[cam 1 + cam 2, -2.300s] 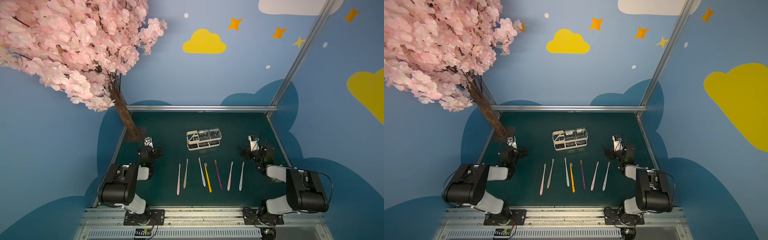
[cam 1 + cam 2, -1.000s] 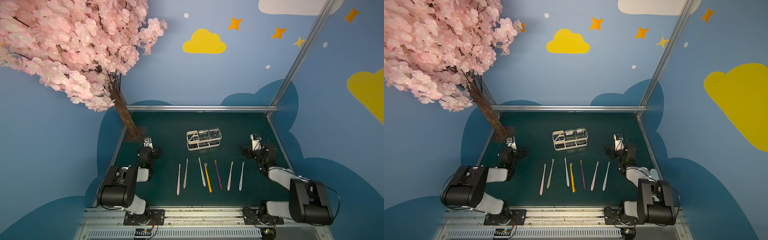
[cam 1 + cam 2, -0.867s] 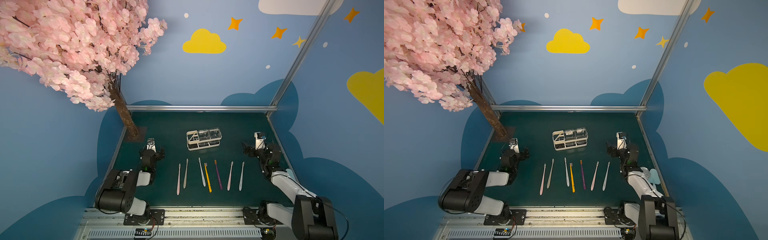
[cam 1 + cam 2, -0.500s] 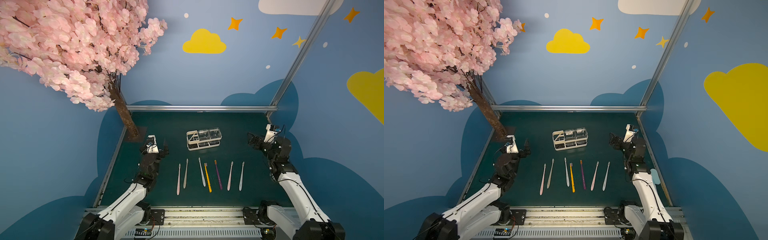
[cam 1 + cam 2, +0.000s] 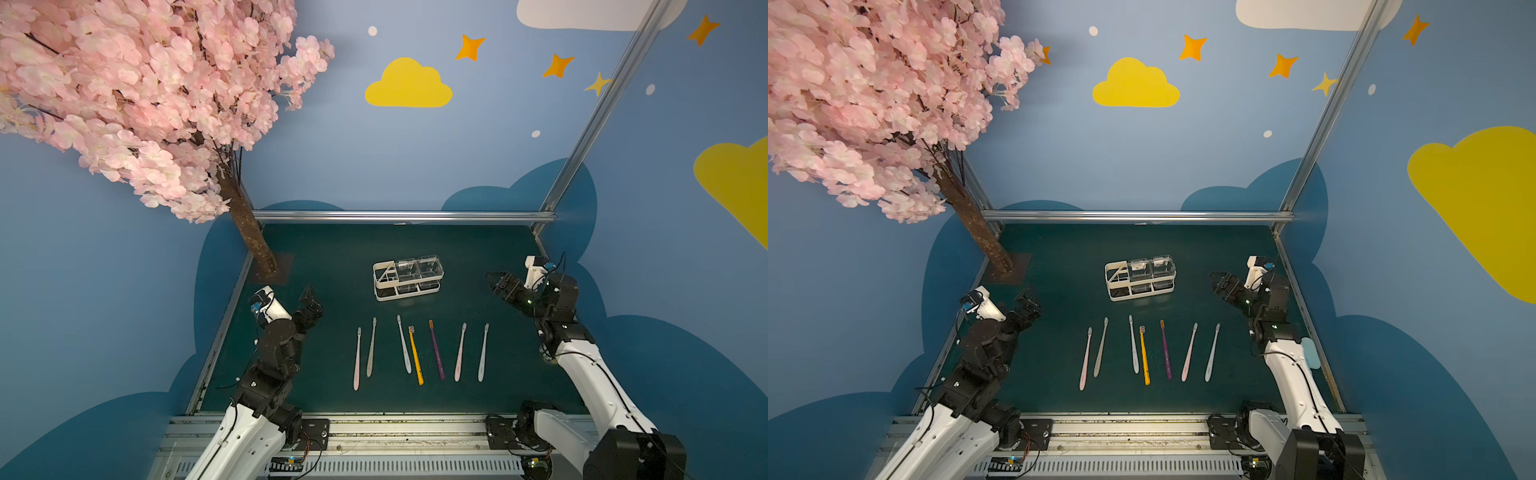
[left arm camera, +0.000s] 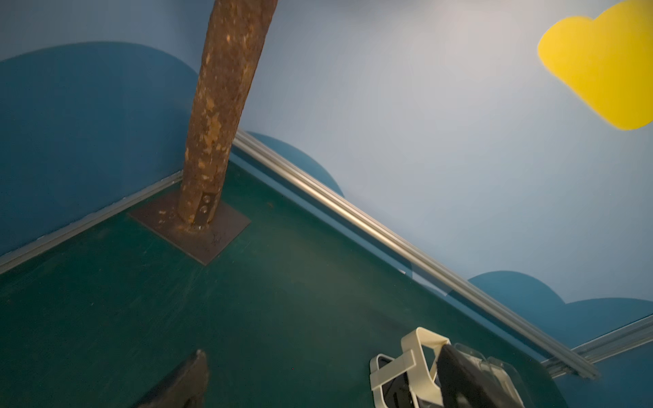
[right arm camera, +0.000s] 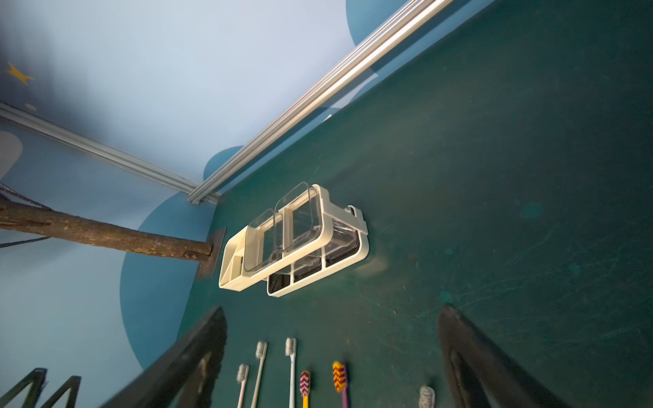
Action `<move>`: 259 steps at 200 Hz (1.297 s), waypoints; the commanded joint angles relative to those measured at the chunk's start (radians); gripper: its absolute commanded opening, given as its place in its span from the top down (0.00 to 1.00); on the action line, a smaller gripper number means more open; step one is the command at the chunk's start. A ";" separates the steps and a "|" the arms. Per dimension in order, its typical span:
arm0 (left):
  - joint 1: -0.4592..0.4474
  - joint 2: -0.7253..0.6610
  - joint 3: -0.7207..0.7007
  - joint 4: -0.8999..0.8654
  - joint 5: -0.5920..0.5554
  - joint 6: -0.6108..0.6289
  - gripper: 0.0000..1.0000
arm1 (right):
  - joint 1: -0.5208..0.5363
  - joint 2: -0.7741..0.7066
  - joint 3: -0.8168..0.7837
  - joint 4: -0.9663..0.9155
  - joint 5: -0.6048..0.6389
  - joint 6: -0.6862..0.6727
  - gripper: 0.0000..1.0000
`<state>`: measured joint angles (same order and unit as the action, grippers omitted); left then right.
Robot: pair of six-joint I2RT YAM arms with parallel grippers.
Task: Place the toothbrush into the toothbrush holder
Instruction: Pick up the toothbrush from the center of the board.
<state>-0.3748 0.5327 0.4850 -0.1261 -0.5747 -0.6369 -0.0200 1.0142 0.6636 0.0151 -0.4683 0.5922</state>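
Note:
The white wire-frame toothbrush holder [image 5: 407, 277] [image 5: 1140, 277] stands mid-table with two clear cups in it, and shows too in the right wrist view [image 7: 293, 240] and the left wrist view [image 6: 410, 360]. Several toothbrushes lie in a row in front of it, among them a yellow one [image 5: 415, 355] [image 5: 1144, 357], a purple one [image 5: 436, 349] [image 7: 339, 376] and a pink one [image 5: 357, 357]. My left gripper [image 5: 311, 301] [image 5: 1027, 303] [image 6: 323, 374] hangs open and empty, left of the row. My right gripper [image 5: 498, 282] [image 5: 1221, 282] [image 7: 332, 328] is open and empty, right of the holder.
A brown tree trunk [image 5: 253, 245] [image 6: 219, 106] on a dark base plate stands at the back left corner, with pink blossoms overhead. An aluminium rail [image 5: 399, 216] bounds the back edge. A pale blue object [image 5: 1310, 353] lies by the right edge.
Both arms have lifted from their folded rest and stretched forward, grippers now raised above the table. Both stay open. Holder and toothbrushes have not moved.

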 commanded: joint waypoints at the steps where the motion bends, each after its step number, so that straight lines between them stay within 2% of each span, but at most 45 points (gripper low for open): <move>1: -0.012 0.081 0.074 -0.168 0.009 -0.023 0.00 | 0.001 -0.009 0.027 -0.032 -0.036 -0.019 0.07; 48: -0.012 0.288 0.225 -0.352 0.079 -0.005 0.00 | 0.012 -0.045 -0.020 -0.037 0.030 -0.032 0.07; 115: -0.026 0.489 0.303 -0.564 0.263 -0.049 0.00 | 0.034 -0.019 -0.024 -0.049 0.045 -0.045 0.08; 152: -0.091 0.608 0.348 -0.607 0.246 -0.028 0.00 | 0.047 -0.016 -0.021 -0.048 0.051 -0.050 0.08; 242: -0.173 0.912 0.506 -0.678 0.330 -0.043 0.01 | 0.071 0.000 -0.011 -0.066 0.071 -0.067 0.08; 259: -0.183 0.957 0.519 -0.666 0.348 -0.046 0.06 | 0.073 -0.003 -0.010 -0.070 0.075 -0.069 0.08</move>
<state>-0.5442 1.4452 0.9752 -0.7696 -0.2588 -0.6716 0.0441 1.0096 0.6449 -0.0364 -0.4061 0.5407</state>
